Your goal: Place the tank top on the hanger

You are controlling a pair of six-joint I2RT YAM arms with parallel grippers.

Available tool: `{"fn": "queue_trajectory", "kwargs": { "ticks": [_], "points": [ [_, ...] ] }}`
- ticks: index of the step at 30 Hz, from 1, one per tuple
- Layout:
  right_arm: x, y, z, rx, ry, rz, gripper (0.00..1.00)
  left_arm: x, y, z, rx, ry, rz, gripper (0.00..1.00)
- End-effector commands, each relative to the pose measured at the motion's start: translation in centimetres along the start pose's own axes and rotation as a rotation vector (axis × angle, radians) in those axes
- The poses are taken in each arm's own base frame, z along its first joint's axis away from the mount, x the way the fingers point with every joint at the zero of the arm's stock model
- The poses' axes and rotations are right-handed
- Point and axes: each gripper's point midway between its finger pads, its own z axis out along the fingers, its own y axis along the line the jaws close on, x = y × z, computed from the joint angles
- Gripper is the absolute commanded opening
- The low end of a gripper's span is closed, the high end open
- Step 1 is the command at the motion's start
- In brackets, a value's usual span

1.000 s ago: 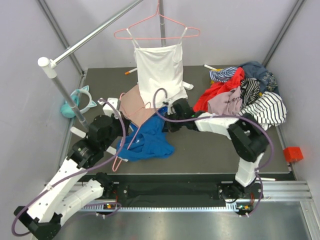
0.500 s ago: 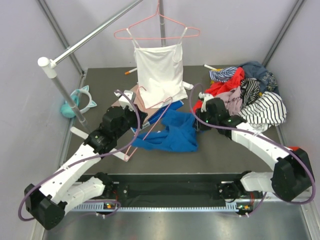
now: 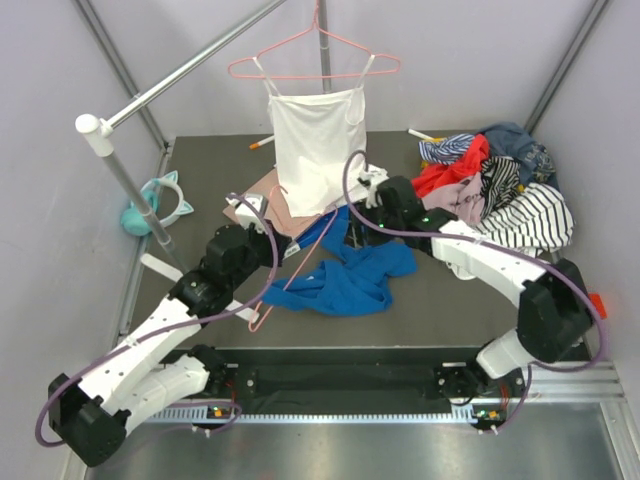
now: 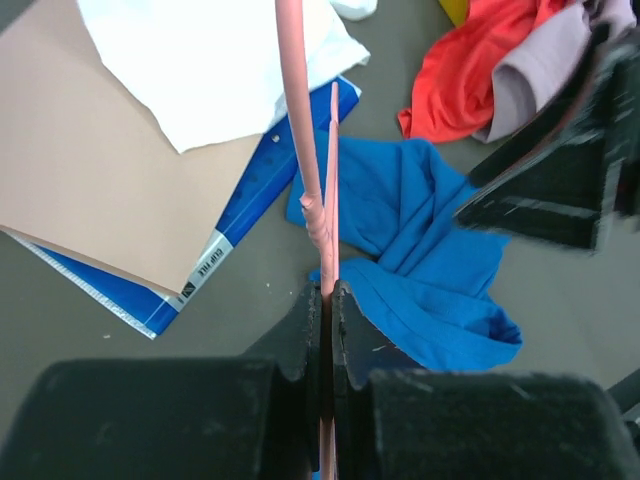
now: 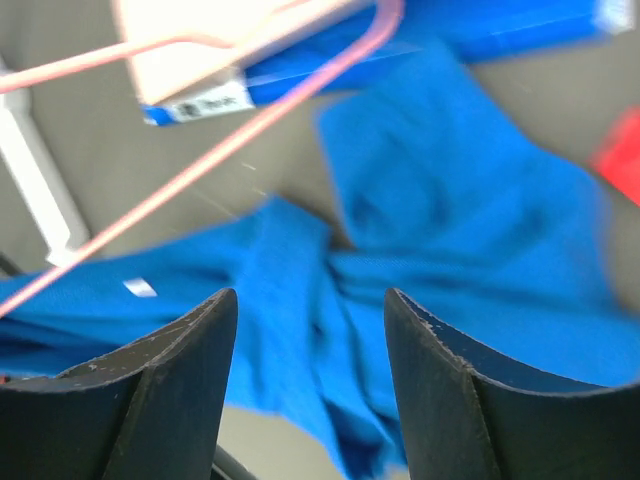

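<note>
Right gripper (image 5: pixel 310 300) jaws just parted, dropping the tank top (image 3: pixel 345 280) at its six o'clock. Left gripper (image 4: pixel 328 300) is clamped on the hanger (image 4: pixel 305 150); a regrasp looks needed.

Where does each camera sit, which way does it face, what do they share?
Top external: above and behind, looking down at the table; both arms show.
Left wrist: left arm, looking along the shut left tool gripping the hanger.
Right wrist: right arm, looking down past the open right tool at the tank top.
Shared: all show hanger and tank top.

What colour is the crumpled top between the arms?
The tank top is royal blue; top external view.
</note>
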Motion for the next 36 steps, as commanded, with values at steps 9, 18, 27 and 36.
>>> {"fn": "queue_trajectory", "kwargs": {
  "ticks": [9, 18, 27, 36],
  "points": [
    [2.5, 4.5, 7.2, -0.074, 0.112, -0.075, 0.60, -1.1, 1.0, -1.6, -0.058, -0.075, -0.053, 0.00],
    [4.4, 5.8, 9.1, -0.093, 0.165, -0.077, 0.60, -1.1, 1.0, -1.6, -0.057, -0.070, -0.040, 0.00],
    [5.6, 4.3, 10.0, 0.005, 0.190, -0.138, 0.58, -1.6, 0.9, -2.0, -0.056, -0.083, -0.038, 0.00],
    [4.7, 2.4, 8.8, 0.087, 0.161, -0.127, 0.00, -2.6, 0.6, -3.1, -0.039, -0.106, -0.021, 0.00]
  ]
}}
